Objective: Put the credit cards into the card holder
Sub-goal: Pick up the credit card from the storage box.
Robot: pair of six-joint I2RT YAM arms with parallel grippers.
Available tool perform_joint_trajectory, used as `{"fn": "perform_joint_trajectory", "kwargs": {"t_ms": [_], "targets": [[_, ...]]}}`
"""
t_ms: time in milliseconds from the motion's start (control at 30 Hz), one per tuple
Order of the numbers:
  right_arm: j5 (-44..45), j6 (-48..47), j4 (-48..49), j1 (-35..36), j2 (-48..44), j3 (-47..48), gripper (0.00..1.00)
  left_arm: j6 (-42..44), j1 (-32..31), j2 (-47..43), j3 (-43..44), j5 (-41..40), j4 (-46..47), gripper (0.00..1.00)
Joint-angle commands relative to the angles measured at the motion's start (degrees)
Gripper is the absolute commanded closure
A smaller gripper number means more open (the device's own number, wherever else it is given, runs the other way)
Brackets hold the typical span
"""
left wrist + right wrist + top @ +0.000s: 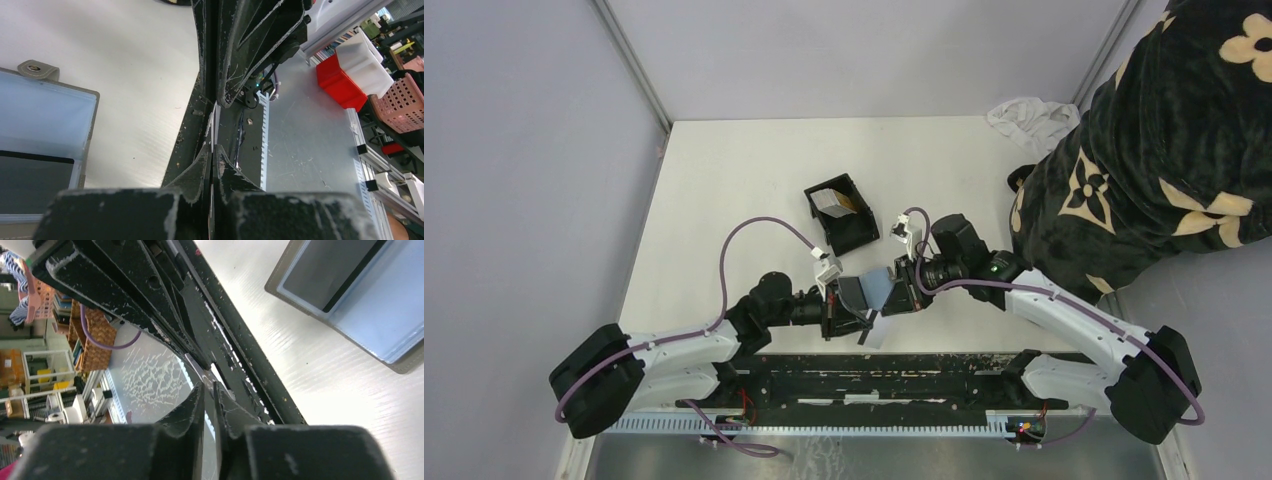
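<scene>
The black card holder stands open-topped at mid-table with a silver-grey card and a tan card leaning inside it. Near the front edge both grippers meet on one more credit card, silver-grey and held edge-on above the table. My left gripper is shut on this card, its thin white edge running between the fingers. My right gripper comes from the opposite side, its jaws nearly together around the same card.
An open blue-grey wallet lies on the table right under the grippers. The black base rail runs along the near edge. A dark flowered blanket and a white cloth sit at the far right.
</scene>
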Motion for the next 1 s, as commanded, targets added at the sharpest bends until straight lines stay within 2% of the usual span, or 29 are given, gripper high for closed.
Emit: {"fn": "perform_joint_trajectory", "kwargs": {"t_ms": [0, 167, 400, 667, 967], "targets": [[5.6, -2.0, -0.2, -0.4, -0.4, 4.6, 0.78, -2.0, 0.5, -0.7, -1.3, -7.4, 1.4, 0.97], [13.5, -3.3, -2.0, -0.4, 0.1, 6.5, 0.65, -6.9, 0.5, -1.1, -2.8, -22.1, 1.5, 0.97], [24.6, -4.4, -2.7, -0.4, 3.0, 8.4, 0.64, -16.9, 0.4, 3.5, -1.3, -33.7, 5.3, 0.97], [30.8, -4.6, -1.9, -0.4, 7.6, 8.9, 0.69, -28.2, 0.5, 8.4, 0.6, -42.2, 4.9, 0.97], [36.3, -5.1, -1.2, -0.5, 12.8, 9.5, 0.72, -35.2, 0.1, 8.2, 2.5, -45.7, -0.1, 0.97]]}}
